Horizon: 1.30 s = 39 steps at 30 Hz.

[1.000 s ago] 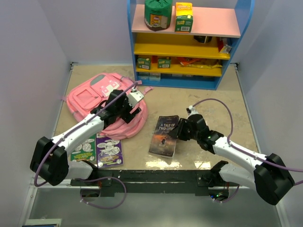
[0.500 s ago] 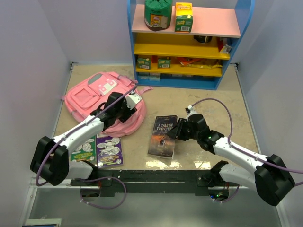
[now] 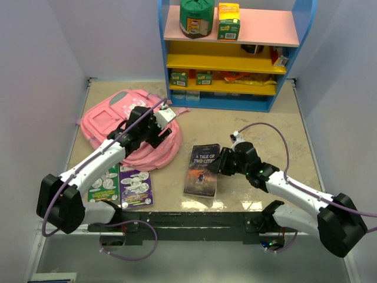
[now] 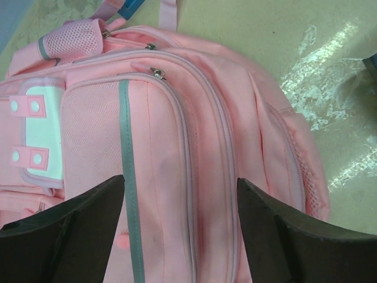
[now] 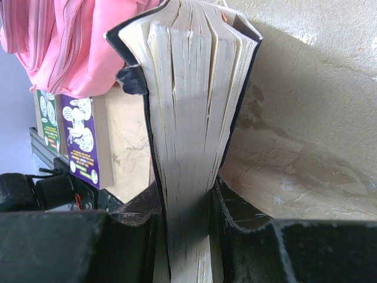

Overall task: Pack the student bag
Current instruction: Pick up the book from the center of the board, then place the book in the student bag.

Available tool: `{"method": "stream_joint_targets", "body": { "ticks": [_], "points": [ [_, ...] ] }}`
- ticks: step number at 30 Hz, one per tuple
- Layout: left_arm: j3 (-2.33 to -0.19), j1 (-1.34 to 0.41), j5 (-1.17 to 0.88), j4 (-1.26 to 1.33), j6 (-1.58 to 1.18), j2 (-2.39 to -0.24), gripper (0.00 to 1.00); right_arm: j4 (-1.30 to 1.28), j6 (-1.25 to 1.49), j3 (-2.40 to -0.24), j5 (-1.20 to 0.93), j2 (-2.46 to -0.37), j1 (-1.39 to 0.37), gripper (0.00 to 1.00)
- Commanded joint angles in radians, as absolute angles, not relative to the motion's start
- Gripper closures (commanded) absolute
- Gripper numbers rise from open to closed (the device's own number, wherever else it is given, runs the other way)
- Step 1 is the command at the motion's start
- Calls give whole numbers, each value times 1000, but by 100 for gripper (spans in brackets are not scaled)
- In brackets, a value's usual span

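Hovering my left gripper (image 4: 179, 181) over the student bag (image 4: 159, 118), I have its jaws spread wide with nothing between them. Only the pink front panel with its grey stripe shows below, and I cannot tell whether the fingertips touch the fabric. The bag lies on the table (image 3: 224, 127), front pockets up, beneath that arm. My right gripper (image 5: 185, 206) is clamped on the page edge of a dark paperback book (image 5: 188, 106), one finger against each cover, the pages facing the wrist camera. The book sits to the right of the bag, near it but apart. Just in front of the bag, on my side, a green booklet (image 3: 105, 184) and a purple booklet (image 3: 135, 187) lie side by side. Beyond the bag and to its right stands a blue shelf unit (image 3: 224, 102) with boxes on its shelves.
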<state>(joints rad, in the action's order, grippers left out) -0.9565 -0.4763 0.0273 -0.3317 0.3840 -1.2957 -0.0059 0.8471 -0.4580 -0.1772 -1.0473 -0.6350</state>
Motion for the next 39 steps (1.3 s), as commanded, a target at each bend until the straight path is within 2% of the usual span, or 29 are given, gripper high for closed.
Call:
{"method": "stream_joint_targets", "body": {
  "ticks": [1, 9, 11, 13, 14, 16, 17, 20, 22, 30, 36, 39],
  "points": [
    [-939, -454, 87, -295, 426, -1319, 20, 146, 877, -525, -230, -1031, -637, 100],
    [-897, -417, 133, -242, 472, -1371, 21, 141, 885, -528, -238, -1017, -632, 100],
    [-896, -416, 136, -233, 479, -1391, 23, 140, 885, -531, -239, -1014, -630, 100],
    [-890, -414, 143, -212, 480, -1399, 30, 140, 894, -535, -241, -1005, -630, 100],
    [-890, -414, 150, -206, 482, -1404, 34, 143, 897, -535, -242, -1005, -630, 100],
    [-902, -414, 158, -190, 479, -1402, 52, 159, 910, -538, -250, -999, -630, 100],
    [-910, -413, 155, -190, 477, -1390, 66, 164, 913, -546, -255, -1000, -632, 100],
    [-956, -414, 124, -215, 465, -1347, 90, 170, 913, -584, -262, -1017, -630, 100],
    [-1002, -414, 112, -253, 451, -1315, 97, 182, 913, -609, -279, -1034, -630, 100],
    [-1155, -414, 28, -400, 399, -1238, 99, 284, 943, -715, -356, -1155, -630, 100],
    [-1276, -414, 6, -463, 359, -1198, 100, 392, 988, -709, -396, -1244, -630, 100],
    [-1330, -414, -80, -501, 333, -1189, 99, 448, 1017, -701, -419, -1296, -630, 100]
  ]
}}
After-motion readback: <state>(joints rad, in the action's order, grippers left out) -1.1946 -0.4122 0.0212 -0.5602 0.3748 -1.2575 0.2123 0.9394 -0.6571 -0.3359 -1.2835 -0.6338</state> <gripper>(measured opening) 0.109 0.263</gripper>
